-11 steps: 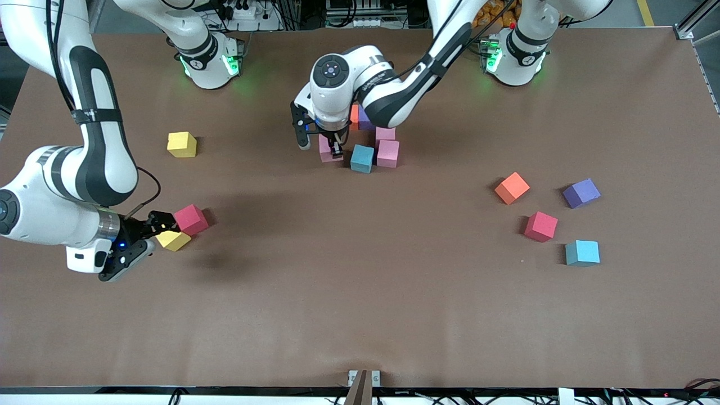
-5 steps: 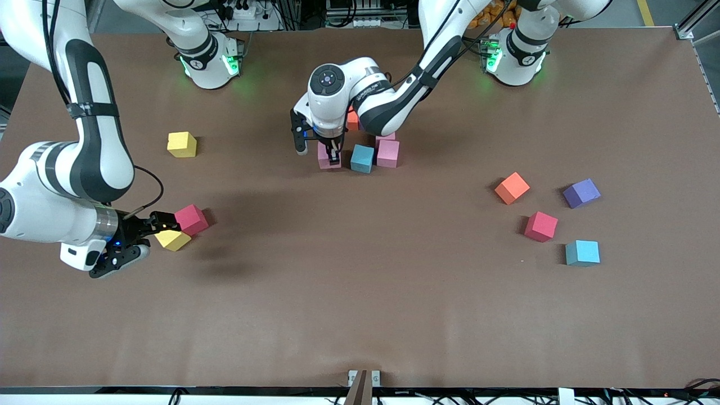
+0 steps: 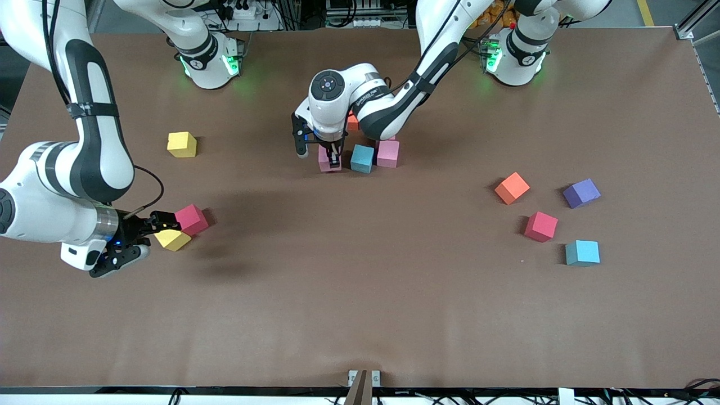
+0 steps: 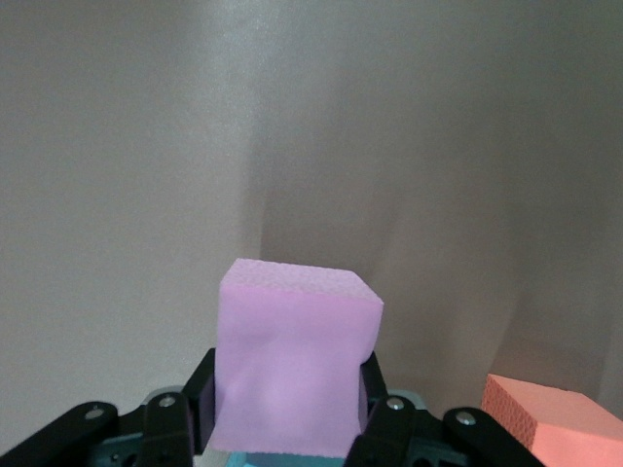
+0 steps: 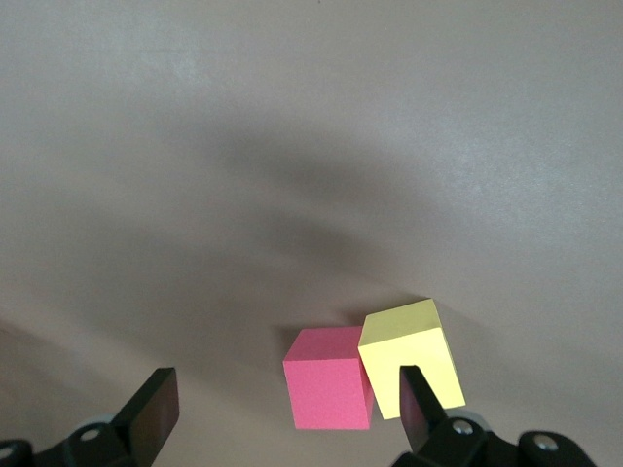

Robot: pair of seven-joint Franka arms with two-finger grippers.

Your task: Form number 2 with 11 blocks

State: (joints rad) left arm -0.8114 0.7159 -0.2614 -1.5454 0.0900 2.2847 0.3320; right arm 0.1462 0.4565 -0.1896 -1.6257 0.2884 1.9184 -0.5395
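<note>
My left gripper (image 3: 332, 156) is shut on a pink block (image 3: 324, 160), low beside a light blue block (image 3: 362, 158) in the partial number 2 at mid table. A second pink block (image 3: 388, 153) adjoins the light blue one, and an orange block (image 3: 352, 121) and a third pink one (image 3: 388, 136) peek from under the arm. In the left wrist view the pink block (image 4: 292, 360) fills the left gripper (image 4: 287, 413). My right gripper (image 3: 147, 237) is open by a yellow block (image 3: 172, 239) and a red block (image 3: 191, 219). The right wrist view shows the red block (image 5: 329, 389) ahead of the gripper (image 5: 287, 418) and the yellow block (image 5: 414, 360) by one finger.
Loose blocks lie toward the left arm's end: orange (image 3: 512, 188), purple (image 3: 581, 193), red (image 3: 541, 226), light blue (image 3: 582, 252). A single yellow block (image 3: 181, 144) sits toward the right arm's end. An orange block (image 4: 550, 423) shows in the left wrist view.
The left gripper has come down with the pink block beside the light blue one. The right arm shifted slightly at first, then held still, open.
</note>
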